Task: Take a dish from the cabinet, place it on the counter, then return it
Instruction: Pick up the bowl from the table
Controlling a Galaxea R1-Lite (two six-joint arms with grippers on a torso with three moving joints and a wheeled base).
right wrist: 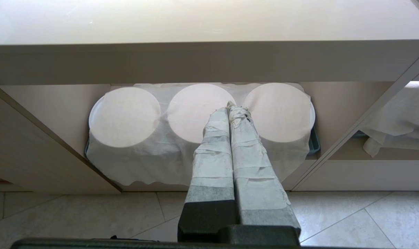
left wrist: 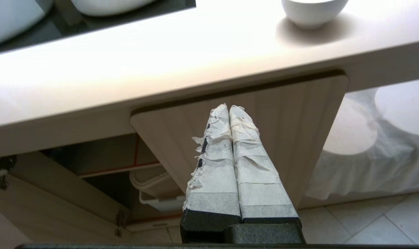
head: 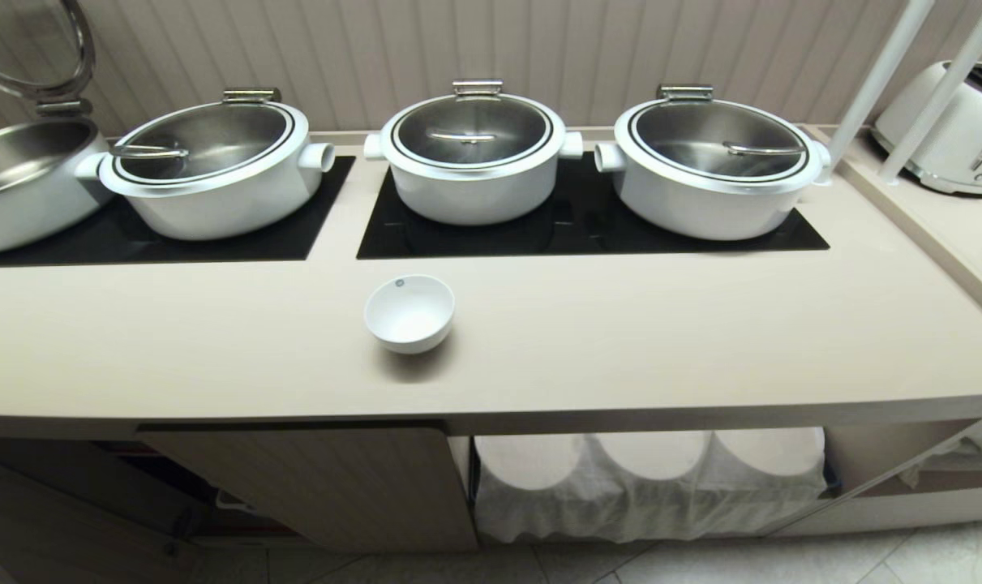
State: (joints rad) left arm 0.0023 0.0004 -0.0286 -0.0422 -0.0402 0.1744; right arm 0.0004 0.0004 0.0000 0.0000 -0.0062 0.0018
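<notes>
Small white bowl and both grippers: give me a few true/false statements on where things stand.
1. The small round glossy white bowl sits upright on the long smooth beige countertop. True.
2. The bowl rests on a black glass hob panel. False: it stands on bare countertop in front of the panels.
3. The left gripper is shut and holds nothing. True.
4. The right gripper grips the bowl. False: it is shut and empty, below the counter, facing cloth-covered round stacks.
5. All of the big white pots have their lids down. False: the leftmost pot has its lid raised.
</notes>
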